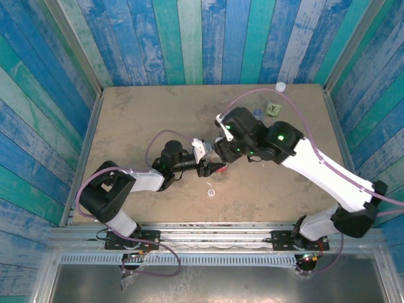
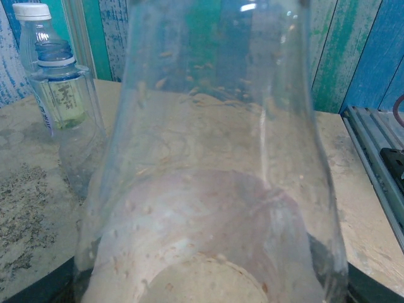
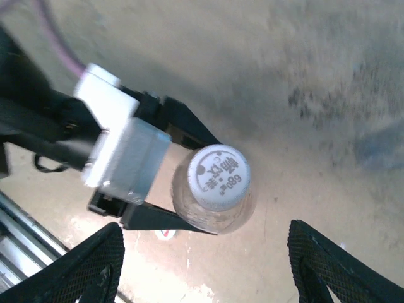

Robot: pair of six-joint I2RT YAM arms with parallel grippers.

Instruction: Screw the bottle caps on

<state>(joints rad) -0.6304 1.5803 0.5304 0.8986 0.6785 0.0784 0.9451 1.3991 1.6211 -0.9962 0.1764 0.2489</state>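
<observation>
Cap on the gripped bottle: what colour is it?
White cap with grey print; right wrist view shows it best.

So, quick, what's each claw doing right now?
Left gripper: shut on the capped bottle.
Right gripper: open, holding nothing.

Bottle (image 2: 214, 158) blurred, neck beyond top edge

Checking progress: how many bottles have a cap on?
2. The bottle in the left gripper, mid-table, wears a cap; so does the far bottle by the back right edge.
</observation>
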